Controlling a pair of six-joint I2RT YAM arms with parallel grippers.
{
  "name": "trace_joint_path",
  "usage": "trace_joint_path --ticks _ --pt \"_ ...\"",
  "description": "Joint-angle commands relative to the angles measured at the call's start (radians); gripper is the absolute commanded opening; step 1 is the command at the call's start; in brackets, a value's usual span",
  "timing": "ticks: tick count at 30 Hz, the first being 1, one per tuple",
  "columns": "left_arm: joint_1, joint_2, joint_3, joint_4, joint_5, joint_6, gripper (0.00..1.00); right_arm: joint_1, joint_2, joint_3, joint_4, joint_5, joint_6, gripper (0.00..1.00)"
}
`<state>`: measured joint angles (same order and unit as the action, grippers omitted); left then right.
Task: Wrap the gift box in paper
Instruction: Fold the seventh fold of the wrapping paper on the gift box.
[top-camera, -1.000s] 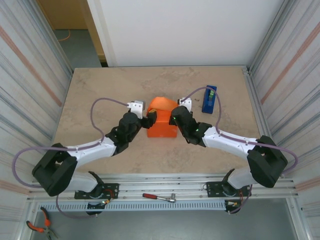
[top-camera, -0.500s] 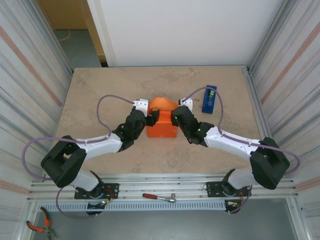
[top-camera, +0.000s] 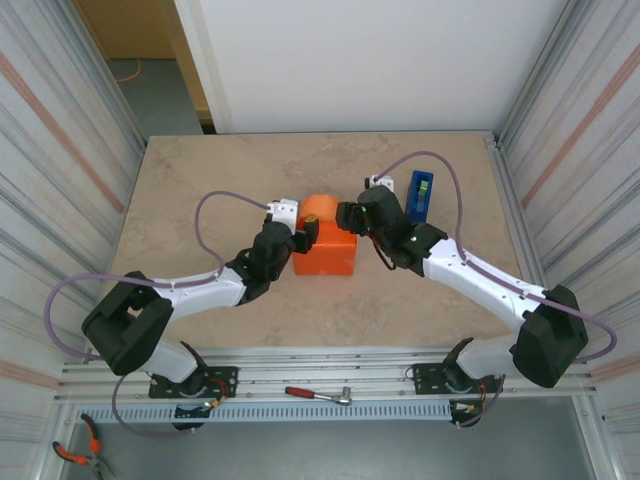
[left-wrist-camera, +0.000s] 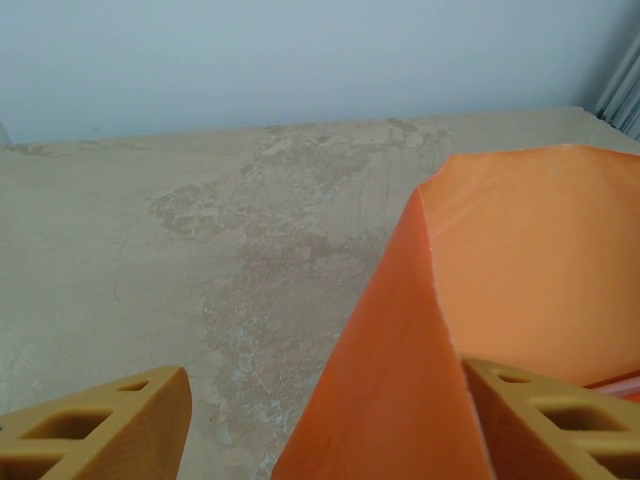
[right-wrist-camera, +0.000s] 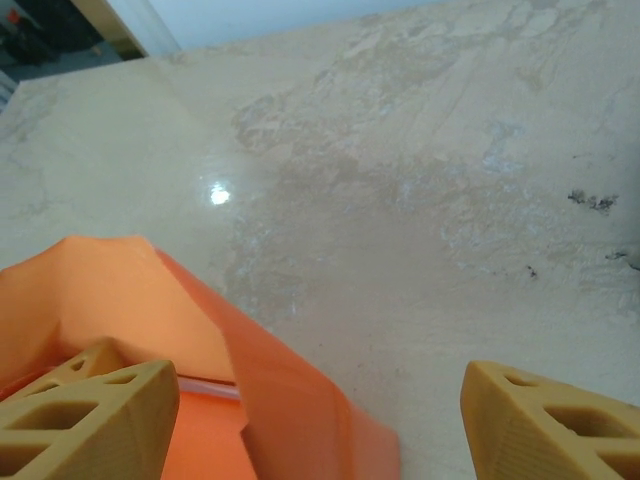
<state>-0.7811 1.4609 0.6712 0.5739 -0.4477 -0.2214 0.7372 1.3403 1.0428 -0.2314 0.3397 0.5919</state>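
on marbled table, boxy folded orange paper

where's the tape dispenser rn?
Top view: the blue tape dispenser stands upright on the far right part of the table, to the right of the right gripper and the orange paper.

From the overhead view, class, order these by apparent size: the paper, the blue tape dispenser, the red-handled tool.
Largest: the paper, a folded bundle.
Then the blue tape dispenser and the red-handled tool: too alike to rank, the tool longer but thinner.
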Motion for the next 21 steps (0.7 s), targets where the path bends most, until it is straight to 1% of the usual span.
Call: trace_joint_path --ticks 1,3,4,5,6,7,8,9,10,12,13,15,16,17,18,19,21 --pt "-0.009 0.018 -0.025 -0.032 -0.036 0.020 0.70 -0.004 0.048 0.043 -0.078 -0.025 -0.009 0.74" --pt "-0.009 0.018 -0.027 -0.032 -0.039 0.017 0.70 -0.003 0.073 0.053 -0.082 -0.015 -0.010 0.73" --pt "-0.009 0.018 -0.030 -0.032 -0.039 0.016 0.70 -0.004 0.088 0.062 -0.087 -0.010 -0.010 0.71" --pt "-0.010 0.018 -0.029 -0.032 -0.039 0.015 0.70 -0.005 0.103 0.072 -0.094 -0.007 -0.011 0.67" --pt "-0.010 0.018 -0.031 -0.032 -0.039 0.014 0.70 -0.006 0.114 0.080 -0.098 -0.006 -0.012 0.61" --pt "-0.010 0.018 -0.030 -0.034 -0.039 0.014 0.70 -0.007 0.124 0.084 -0.097 -0.006 -0.014 0.48" --pt "-0.010 0.019 -0.029 -0.034 -0.040 0.014 0.70 -0.010 0.130 0.088 -0.096 -0.007 -0.014 0.30" --pt "-0.011 0.019 -0.029 -0.034 -0.040 0.016 0.70 -0.013 0.135 0.089 -0.093 -0.014 -0.017 0.07" --pt "-0.010 0.019 -0.029 -0.034 -0.041 0.016 0.70 -0.017 0.137 0.089 -0.091 -0.017 -0.018 0.00" --pt "-0.010 0.019 -0.029 -0.033 -0.041 0.016 0.70 -0.018 0.134 0.092 -0.084 -0.030 -0.021 0.00" --pt "-0.010 0.021 -0.030 -0.032 -0.041 0.016 0.69 -0.019 0.130 0.095 -0.083 -0.037 -0.025 0.04" --pt "-0.010 0.022 -0.030 -0.032 -0.040 0.016 0.69 -0.020 0.123 0.095 -0.087 -0.039 -0.025 0.47" --pt "-0.010 0.022 -0.030 -0.032 -0.041 0.016 0.69 -0.021 0.118 0.095 -0.088 -0.039 -0.027 0.56" --pt "-0.010 0.023 -0.030 -0.032 -0.042 0.016 0.69 -0.021 0.115 0.095 -0.088 -0.039 -0.027 0.60" --pt "-0.010 0.024 -0.030 -0.032 -0.040 0.016 0.69 -0.022 0.111 0.096 -0.088 -0.040 -0.027 0.61" --pt "-0.010 0.024 -0.030 -0.033 -0.041 0.017 0.69 -0.025 0.110 0.095 -0.089 -0.041 -0.027 0.51" --pt "-0.010 0.024 -0.029 -0.032 -0.041 0.016 0.69 -0.029 0.109 0.095 -0.084 -0.056 -0.029 0.00"
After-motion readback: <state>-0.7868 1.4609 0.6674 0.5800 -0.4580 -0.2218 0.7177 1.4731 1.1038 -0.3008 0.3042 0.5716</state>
